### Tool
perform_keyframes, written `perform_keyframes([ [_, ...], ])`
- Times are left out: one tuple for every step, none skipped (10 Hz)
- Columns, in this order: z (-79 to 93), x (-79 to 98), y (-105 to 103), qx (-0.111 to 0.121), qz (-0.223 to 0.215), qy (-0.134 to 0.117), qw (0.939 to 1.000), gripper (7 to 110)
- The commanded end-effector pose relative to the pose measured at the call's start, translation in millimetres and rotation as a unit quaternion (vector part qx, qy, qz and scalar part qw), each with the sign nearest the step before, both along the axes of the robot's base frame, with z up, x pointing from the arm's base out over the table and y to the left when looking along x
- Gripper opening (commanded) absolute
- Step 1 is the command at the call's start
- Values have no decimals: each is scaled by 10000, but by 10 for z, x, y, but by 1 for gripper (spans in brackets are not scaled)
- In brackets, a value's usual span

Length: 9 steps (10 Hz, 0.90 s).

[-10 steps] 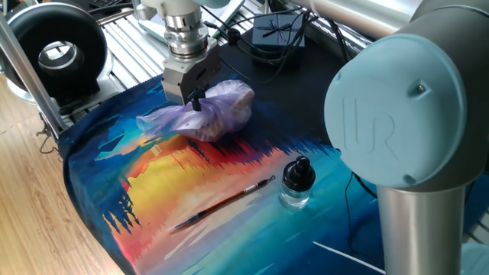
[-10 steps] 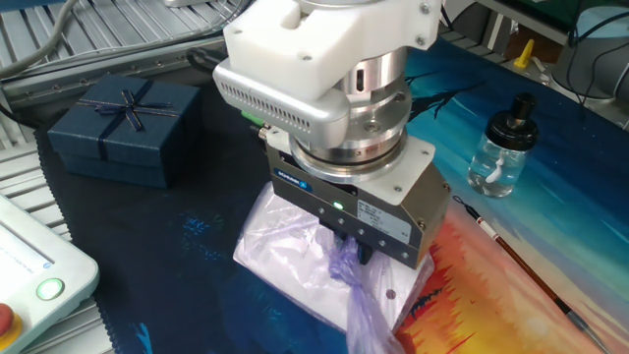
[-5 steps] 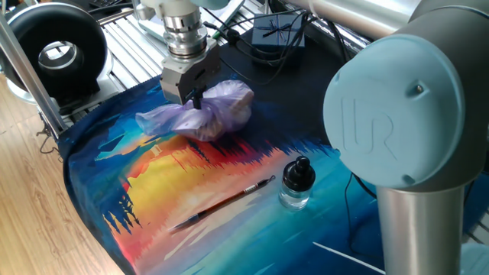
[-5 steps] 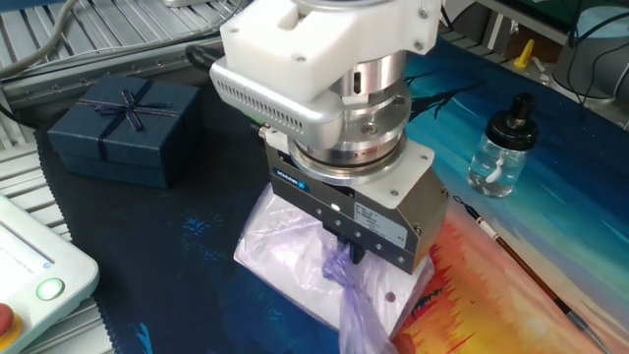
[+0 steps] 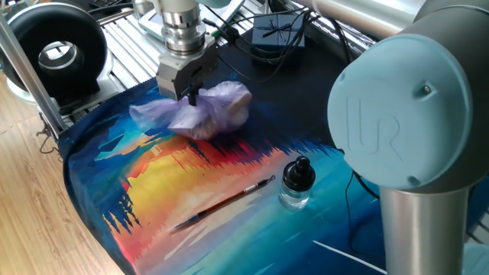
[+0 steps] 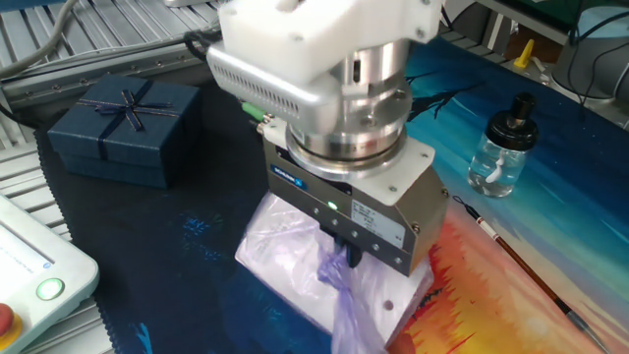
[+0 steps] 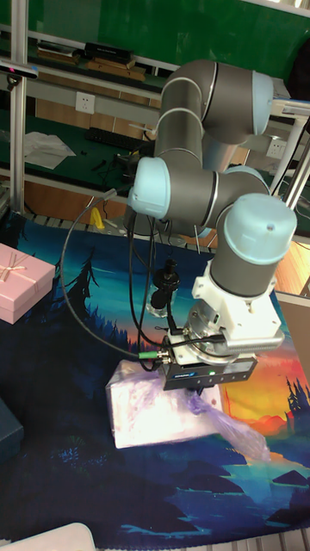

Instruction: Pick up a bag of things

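Note:
The bag of things [image 5: 214, 107] is a pale lilac, lumpy plastic bag at the back of the painted cloth, with its wrinkly tail [image 5: 149, 116] trailing to the left. My gripper [image 5: 192, 95] comes straight down and is shut on the knotted neck of the bag. From the other side the bag [image 6: 285, 258] shows beneath the gripper [image 6: 347, 258], its tail [image 6: 346, 320] hanging toward the camera. The tall fixed view has the bag [image 7: 151, 403] under the gripper [image 7: 198, 392] with the tail [image 7: 241, 433] stretched right.
A dark navy gift box [image 6: 125, 129] stands left of the bag, also seen as the box [image 5: 278, 32] at the back. A glass bottle [image 5: 296, 184] and a paintbrush [image 5: 221, 202] lie on the cloth. A pink box [image 7: 21, 280] sits far left.
The gripper has risen slightly with the bag's neck held; the bag and its tail have shifted up and a little left with it.

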<state>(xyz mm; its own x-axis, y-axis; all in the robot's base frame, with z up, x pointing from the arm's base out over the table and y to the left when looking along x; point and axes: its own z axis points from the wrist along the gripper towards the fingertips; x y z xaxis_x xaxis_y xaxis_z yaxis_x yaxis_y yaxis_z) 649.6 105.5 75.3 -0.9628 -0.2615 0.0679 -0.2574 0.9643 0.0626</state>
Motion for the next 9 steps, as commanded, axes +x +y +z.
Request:
perform_keyframes([
  [337, 124, 16, 264, -4, -166, 9995, 7],
  [471, 116, -10, 272, 3, -167, 9995, 7],
  [560, 99, -3, 326, -5, -166, 9993, 7],
  [619, 81, -10, 356, -6, -166, 9992, 7],
  [665, 62, -26, 356, -5, -151, 9993, 7],
  [717, 33, -52, 340, -10, -112, 9994, 7],
  [771, 19, -70, 340, -8, -89, 9994, 7],
  [823, 3, -77, 363, -14, -66, 9993, 7],
  [877, -23, -93, 362, -26, -19, 9993, 7],
])
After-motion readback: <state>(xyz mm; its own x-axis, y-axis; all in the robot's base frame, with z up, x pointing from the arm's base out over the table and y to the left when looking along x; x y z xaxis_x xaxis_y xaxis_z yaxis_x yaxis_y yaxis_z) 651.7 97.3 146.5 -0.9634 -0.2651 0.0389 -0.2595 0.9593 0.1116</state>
